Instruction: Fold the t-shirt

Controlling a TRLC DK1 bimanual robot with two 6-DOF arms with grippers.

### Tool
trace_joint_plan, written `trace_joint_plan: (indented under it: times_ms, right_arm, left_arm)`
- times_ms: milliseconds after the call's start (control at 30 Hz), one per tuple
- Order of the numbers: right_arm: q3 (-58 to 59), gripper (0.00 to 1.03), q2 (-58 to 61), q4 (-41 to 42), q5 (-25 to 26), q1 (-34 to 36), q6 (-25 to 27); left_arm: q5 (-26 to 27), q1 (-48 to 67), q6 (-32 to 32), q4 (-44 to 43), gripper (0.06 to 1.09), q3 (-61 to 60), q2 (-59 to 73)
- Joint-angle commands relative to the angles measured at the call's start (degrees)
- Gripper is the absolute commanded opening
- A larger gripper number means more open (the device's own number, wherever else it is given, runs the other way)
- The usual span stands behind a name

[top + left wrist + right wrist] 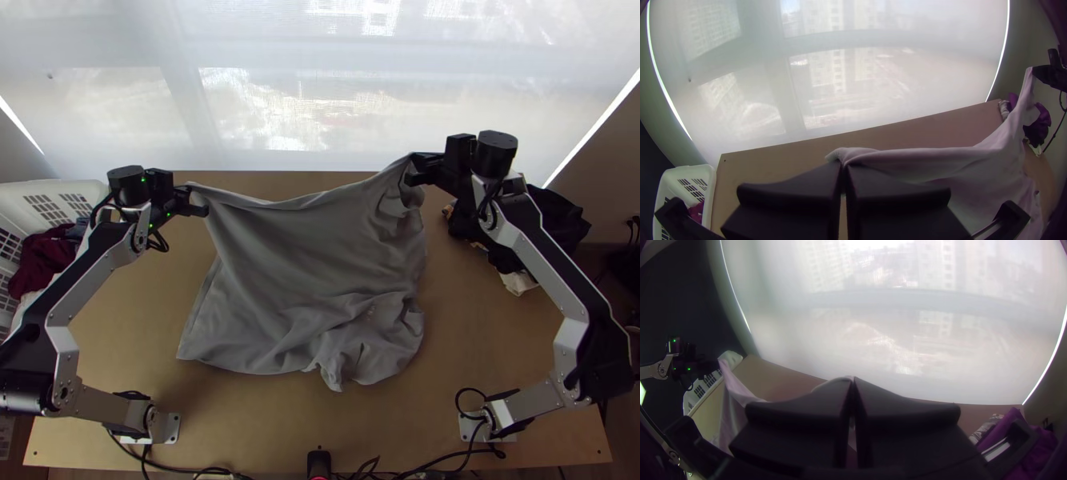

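Note:
The grey t-shirt (308, 248) hangs between both grippers, its far edge lifted and its lower part lying rumpled on the table. My left gripper (198, 200) is shut on the upper left corner; in the left wrist view the left gripper (843, 171) pinches the t-shirt (924, 162) at its tip. At the upper right corner my right gripper (414, 166) is shut on the cloth, with folds hanging beneath. The right wrist view has the right gripper (853, 386) with its fingers together and a bit of the t-shirt (731, 395) behind them.
A white basket (48, 192) holding dark red cloth stands at the left edge. Dark clothes (552, 216) lie in a pile on the right. The wooden table (264, 432) shows bare along its near side, and a window blind (264, 112) rises behind it.

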State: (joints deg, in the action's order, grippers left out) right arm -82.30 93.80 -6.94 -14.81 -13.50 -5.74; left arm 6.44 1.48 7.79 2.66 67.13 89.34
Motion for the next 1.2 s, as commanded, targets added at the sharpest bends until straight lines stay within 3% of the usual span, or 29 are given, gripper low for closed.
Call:
trace_joint_plan:
  times_ms: [0, 367, 800, 1167]
  right_arm:
    - [-7.3, 0.02, 12.2, 1.9, 0.0, 0.0, 0.8]
    - [-24.5, 0.02, 27.7, 0.9, 0.5, 2.6, 1.3]
    - [-30.4, 0.02, 37.3, 1.0, 1.5, 1.2, 3.4]
    - [-18.6, 0.02, 27.8, 1.1, 1.6, 1.2, 4.3]
  left_arm:
    - [-1.0, -2.4, -0.2, -4.9, 0.09, 5.6, 12.0]
    - [-3.7, -1.1, -1.3, -5.6, 0.09, 19.6, 27.6]
    - [-5.9, -1.2, -0.5, -9.6, 0.09, 26.4, 39.2]
    - [-7.1, -0.5, -0.8, -17.2, 0.09, 12.0, 28.9]
